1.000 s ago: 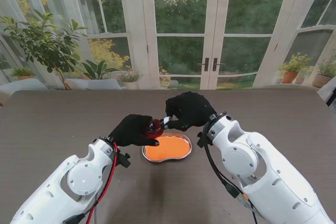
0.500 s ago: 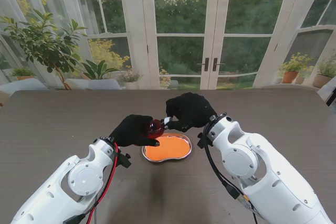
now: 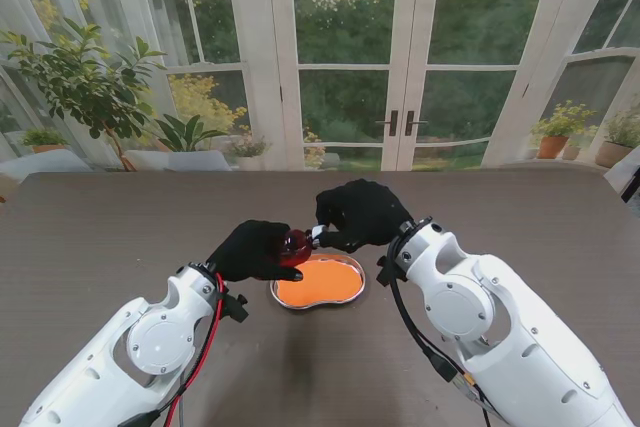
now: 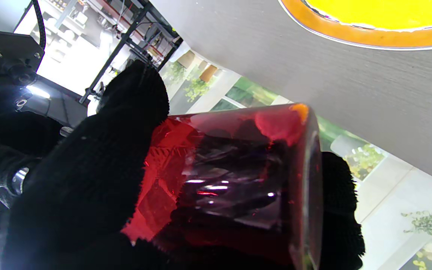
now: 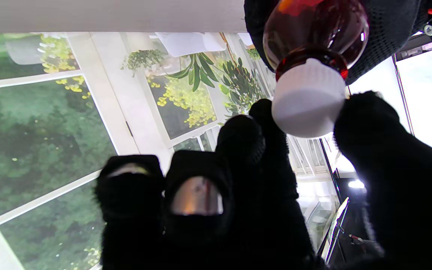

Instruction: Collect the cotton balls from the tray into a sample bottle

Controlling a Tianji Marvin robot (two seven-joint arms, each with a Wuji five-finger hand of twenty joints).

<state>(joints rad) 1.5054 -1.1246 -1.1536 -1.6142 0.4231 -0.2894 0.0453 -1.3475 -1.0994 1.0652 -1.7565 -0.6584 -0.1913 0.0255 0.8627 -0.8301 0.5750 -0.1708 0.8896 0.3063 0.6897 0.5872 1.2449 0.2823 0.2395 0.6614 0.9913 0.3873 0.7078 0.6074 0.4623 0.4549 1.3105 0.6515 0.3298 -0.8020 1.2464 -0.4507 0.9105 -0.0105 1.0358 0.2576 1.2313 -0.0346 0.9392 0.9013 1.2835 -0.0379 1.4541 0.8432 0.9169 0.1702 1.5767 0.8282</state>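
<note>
Sample bottle (image 3: 295,244): dark red, translucent, white cap (image 5: 308,98). It is off the table, held over the far left rim of the tray (image 3: 352,265), lying roughly sideways with the cap end pointing toward my right side. In the left wrist view the bottle body (image 4: 234,176) fills about a quarter of the frame; contents cannot be made out through the tinted wall.

Tray: kidney-shaped, metal rim, orange interior, sitting on the table just nearer to me than the bottle. I cannot make out any cotton balls in it from the stand view.

Table (image 3: 120,227): dark grey-brown, fine grain. Behind it, white-framed glass doors (image 3: 345,57) with green foliage outside; a leafy potted plant (image 3: 85,82) at far left, terracotta pots (image 3: 552,145) at far right.

My left hand (image 3: 255,249), black glove, is wrapped around the bottle body, thumb on one side and fingers on the other. Forearm rises from the bottom left corner, wrist angled inward.

My right hand (image 3: 360,211), also gloved, meets the bottle from the right. In the right wrist view thumb and fingertips (image 5: 240,137) sit either side of the white cap and touch it; remaining fingers curl loosely. Right forearm comes in from the bottom right, wrist bent toward centre.
</note>
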